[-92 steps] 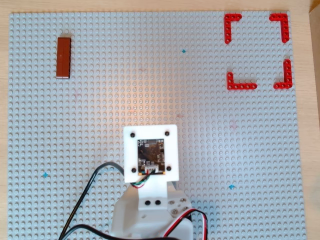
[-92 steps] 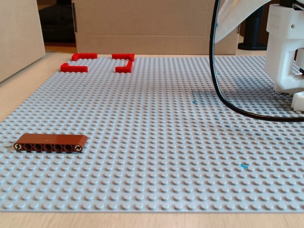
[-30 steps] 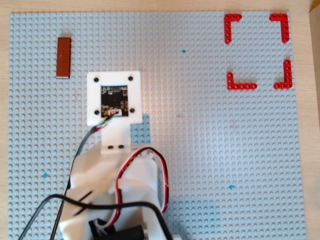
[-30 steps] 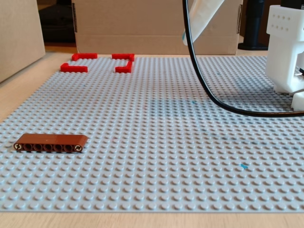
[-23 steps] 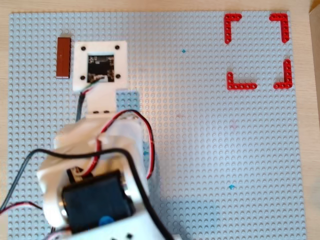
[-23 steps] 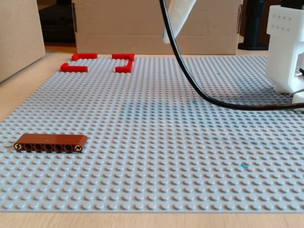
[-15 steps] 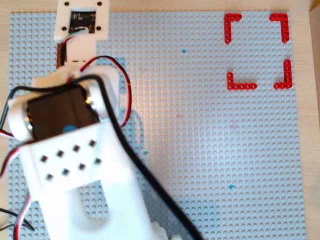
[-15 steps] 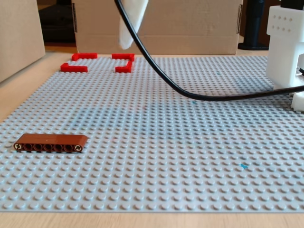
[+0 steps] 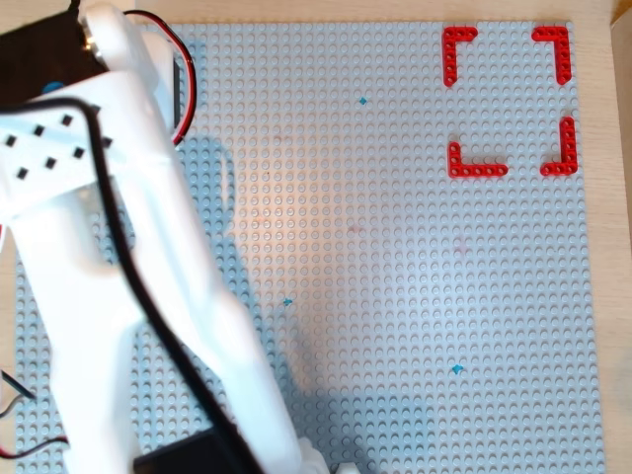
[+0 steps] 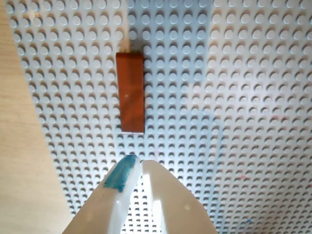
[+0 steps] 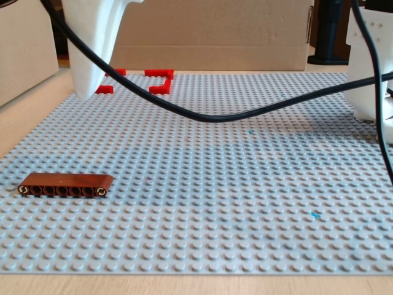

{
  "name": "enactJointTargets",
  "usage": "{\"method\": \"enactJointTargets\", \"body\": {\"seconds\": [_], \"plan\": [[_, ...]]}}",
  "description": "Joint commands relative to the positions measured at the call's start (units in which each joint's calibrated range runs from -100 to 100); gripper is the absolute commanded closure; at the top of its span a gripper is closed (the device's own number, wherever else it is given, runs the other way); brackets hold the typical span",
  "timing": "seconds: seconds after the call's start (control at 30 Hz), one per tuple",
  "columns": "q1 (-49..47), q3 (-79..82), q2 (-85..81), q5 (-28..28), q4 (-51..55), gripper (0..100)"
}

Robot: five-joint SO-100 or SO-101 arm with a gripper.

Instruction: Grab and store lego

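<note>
The lego is a flat reddish-brown bar lying lengthwise on the grey studded baseplate, close to the plate's left edge in the wrist view. My gripper sits just below the bar's near end, shut, with nothing between its fingers. One finger carries blue tape. In the fixed view the lego rests at the front left, and the gripper hangs above the plate behind it, not touching. My white arm hides the lego in the overhead view.
Red corner pieces outline a square at the top right of the baseplate in the overhead view. A black cable sags across the fixed view. A cardboard box stands behind the plate, and the arm's white base stands at the right.
The arm has stretched out toward the plate's far left corner and now covers the lego in the overhead view. In the fixed view the gripper has swung left and come lower.
</note>
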Motion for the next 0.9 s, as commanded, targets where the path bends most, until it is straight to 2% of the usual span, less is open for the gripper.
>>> {"method": "enactJointTargets", "body": {"seconds": [0.0, 0.33, 0.57, 0.87], "plan": [[-2.32, -5.20, 1.79, -0.01, 0.23, 98], [-4.47, -11.65, 8.99, 0.15, 0.49, 98], [-4.76, -14.73, 12.88, 0.15, 1.80, 91], [-4.54, -15.19, 13.05, 0.09, 2.50, 91]]}}
